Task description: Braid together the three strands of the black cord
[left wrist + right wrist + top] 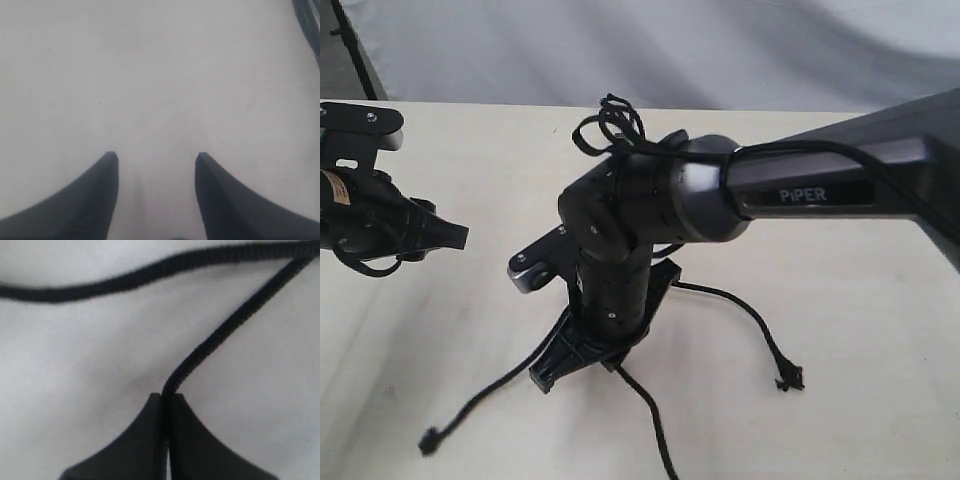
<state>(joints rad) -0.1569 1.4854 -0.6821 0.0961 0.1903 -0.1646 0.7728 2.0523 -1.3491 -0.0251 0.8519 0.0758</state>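
The pale table [840, 330] fills the exterior view, and the right arm [820, 185] reaches in from 3 o'clock to the centre. The left gripper [156, 157] hangs at 9 o'clock, jaws half open above the tabletop. The right gripper [162, 396] is pinched tight on one strand [225, 330] of the black cord [740, 305], whose three strands [480, 400] fan out from beneath it toward 7, 6 and 4 o'clock.

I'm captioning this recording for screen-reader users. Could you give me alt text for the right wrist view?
The right pincer is shut on a thin black strand, pinched partway along its length. The strand runs off across the pale table to meet a second strand lying crosswise.
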